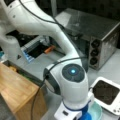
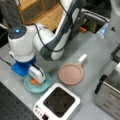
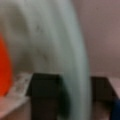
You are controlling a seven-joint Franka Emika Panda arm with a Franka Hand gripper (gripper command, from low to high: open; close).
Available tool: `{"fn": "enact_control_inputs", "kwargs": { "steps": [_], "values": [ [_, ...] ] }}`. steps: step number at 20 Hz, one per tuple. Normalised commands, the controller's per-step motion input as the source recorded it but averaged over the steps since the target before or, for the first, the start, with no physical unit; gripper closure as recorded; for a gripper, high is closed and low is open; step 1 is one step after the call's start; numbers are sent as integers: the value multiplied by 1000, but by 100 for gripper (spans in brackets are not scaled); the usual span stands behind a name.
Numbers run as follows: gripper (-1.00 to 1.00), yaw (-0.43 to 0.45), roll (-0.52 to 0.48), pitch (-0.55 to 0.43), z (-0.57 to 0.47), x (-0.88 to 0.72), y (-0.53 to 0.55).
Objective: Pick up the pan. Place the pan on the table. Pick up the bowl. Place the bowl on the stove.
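In a front view the teal bowl (image 2: 37, 86) rests on the grey table (image 2: 95, 55), with an orange carrot-like item (image 2: 33, 81) inside. My gripper (image 2: 40, 79) reaches down onto the bowl's rim. The wrist view shows that rim (image 3: 62, 37) pinched between the two dark fingers (image 3: 45, 97), with the gripper (image 3: 76, 95) shut on it. The pink pan (image 2: 70, 73) lies flat on the table to the bowl's right, its white handle pointing away. The stove (image 2: 40, 107) stands just in front of the bowl with nothing on its black top. The bowl (image 1: 96, 111) and stove (image 1: 98, 82) also show in a front view.
A steel toaster oven (image 1: 92, 32) stands behind the stove, also seen at a front view's right (image 2: 110, 95). A light wooden block (image 1: 17, 92) sits on the table at a front view's left, with my arm arching over the space between.
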Motion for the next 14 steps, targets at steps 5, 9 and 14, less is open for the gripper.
{"fn": "enact_control_inputs", "kwargs": {
  "steps": [5, 9, 14],
  "values": [
    [100, 210, 353, -81, -59, -57, -206],
    [100, 141, 464, -68, -8, -47, -296],
    [100, 74, 442, -26, 45, -37, -264]
  ]
}}
